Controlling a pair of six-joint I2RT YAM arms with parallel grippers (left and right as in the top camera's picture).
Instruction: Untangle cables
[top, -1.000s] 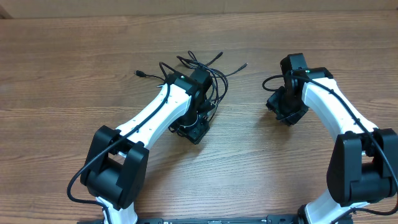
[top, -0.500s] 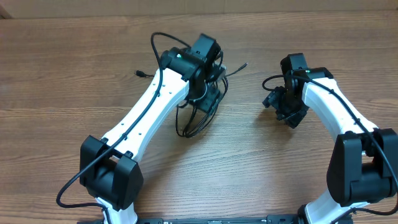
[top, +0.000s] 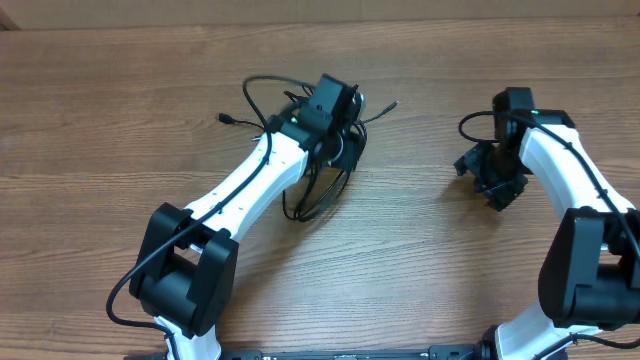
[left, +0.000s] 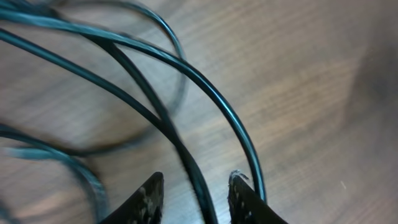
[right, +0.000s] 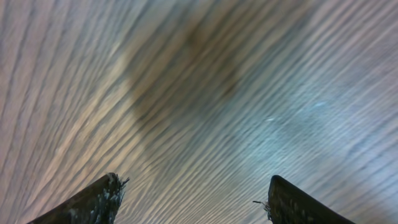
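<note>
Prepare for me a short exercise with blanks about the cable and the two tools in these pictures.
The table is made of ___.
A black cable passes ___ the fingers of the left tool.
The right tool, wide open, holds ___.
Missing words: wood; between; nothing.

Showing smooth white shells on the long links of the left arm (top: 245, 185) and right arm (top: 570, 170), giving way to blocky black housings (top: 185, 270) at the joints farthest back from each tool. Trailing a thin black wire (top: 113, 298) along each white link, sagging in a loose loop far behind the tool. Ending in the all-black left gripper (left: 196, 186) and right gripper (right: 193, 193), with dark fingertips (left: 152, 194) tapering to blunt points, edges looking scuffed and flecked pale
</note>
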